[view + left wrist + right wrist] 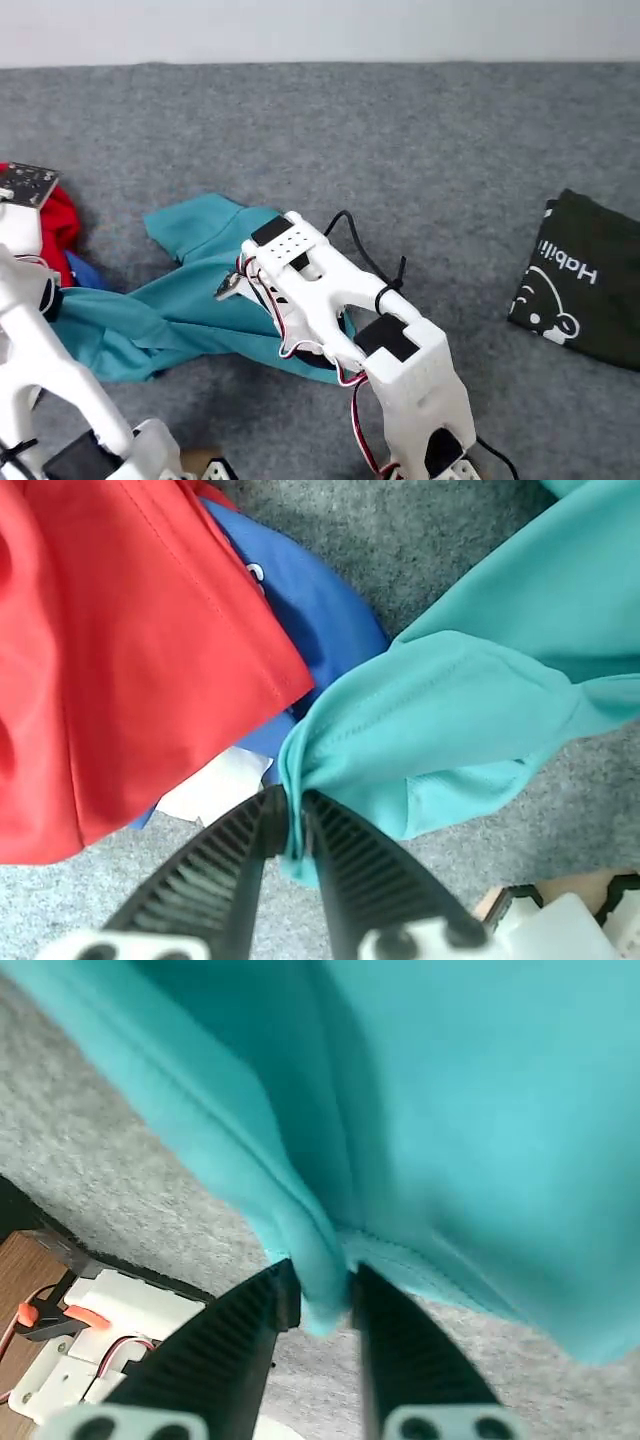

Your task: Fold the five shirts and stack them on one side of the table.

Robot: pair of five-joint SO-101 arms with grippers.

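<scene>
Pinching a bunched edge of the teal shirt [470, 710], your left hand [290, 815] has its ribbed black fingers [215, 865] drawn narrow, with a thin fold of cloth clamped between them. Your right hand [320, 1300] grips the same shirt at another edge. A rolled hem is caught between its fingers, which stand slightly apart around the thickness of the cloth.

From above, the teal shirt lies crumpled left of centre on the grey felt worktop [400, 140], pulled into a long band toward the left arm [40, 370]. The right arm [340, 320] stretches over the shirt and hides part of its right end.

Just beside the left hand lies a red shirt [120, 660], overlapping a blue shirt [310, 620]. Both are cut off at the picture's edge, and in the high view the left arm covers most of them. A small white piece [225, 785] peeks from under the blue cloth; you cannot tell what it is.

Well apart, at the right edge of the worktop, a folded dark green shirt [590, 285] runs out of the picture. It carries white print [565, 265]: a line of lettering, partly cut off, and an outlined round figure beside it.
</scene>
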